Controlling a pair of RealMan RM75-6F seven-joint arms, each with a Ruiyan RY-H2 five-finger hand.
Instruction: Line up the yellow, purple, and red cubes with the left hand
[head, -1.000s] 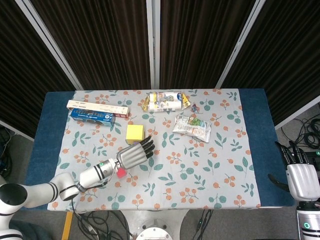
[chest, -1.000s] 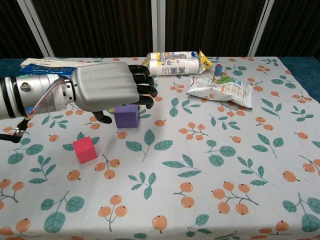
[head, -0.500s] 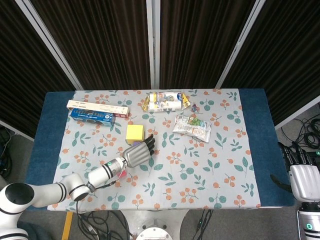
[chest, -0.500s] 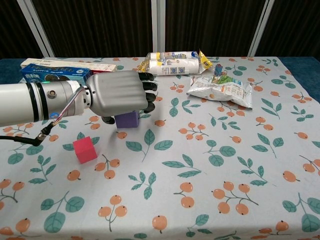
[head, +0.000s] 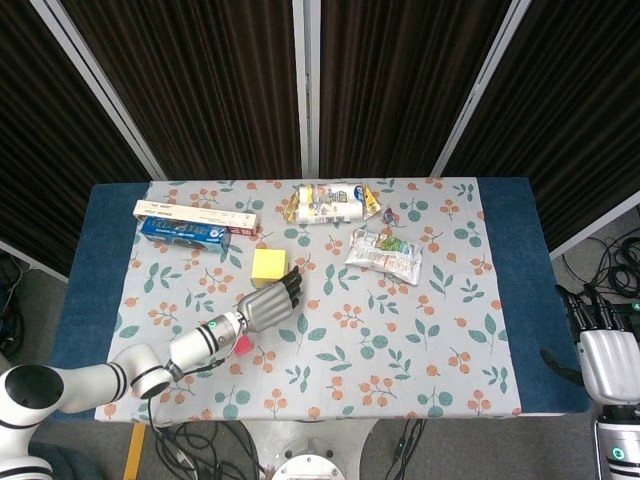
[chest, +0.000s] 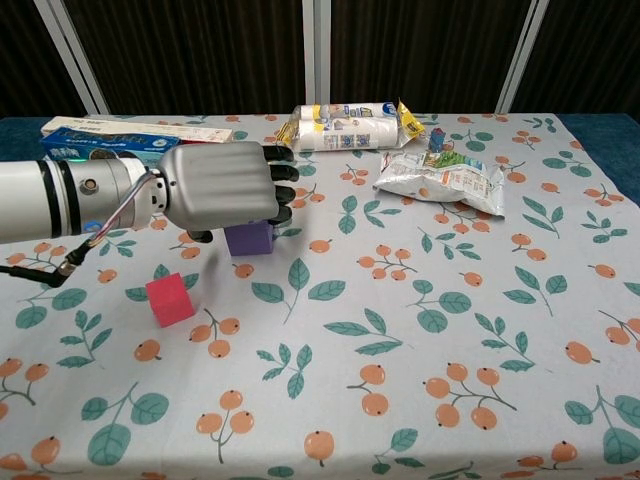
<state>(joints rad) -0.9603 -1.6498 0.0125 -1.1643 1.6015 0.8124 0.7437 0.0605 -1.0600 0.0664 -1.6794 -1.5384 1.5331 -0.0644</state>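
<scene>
The chest view shows the small purple foam cube (chest: 249, 238) under the silver left hand (chest: 222, 188), its dark fingers (chest: 281, 186) curled over it; whether they grip it I cannot tell. The head view hides that cube, showing the yellow cube (head: 268, 265) left of centre and the red cube (head: 241, 344) below it. The right hand (head: 605, 350) sits at the lower right edge, off the worktop (head: 400, 340), fingers apart.

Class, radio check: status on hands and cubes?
Left hand down at purple cube, grip unclear. Right hand idle off-table. Red cube apart, yellow cube beyond. Nothing blocking.

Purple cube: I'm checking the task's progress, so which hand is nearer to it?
Left. The left hand is down at the purple cube, fingers curled; the right hand sits off the table's right edge.
</scene>
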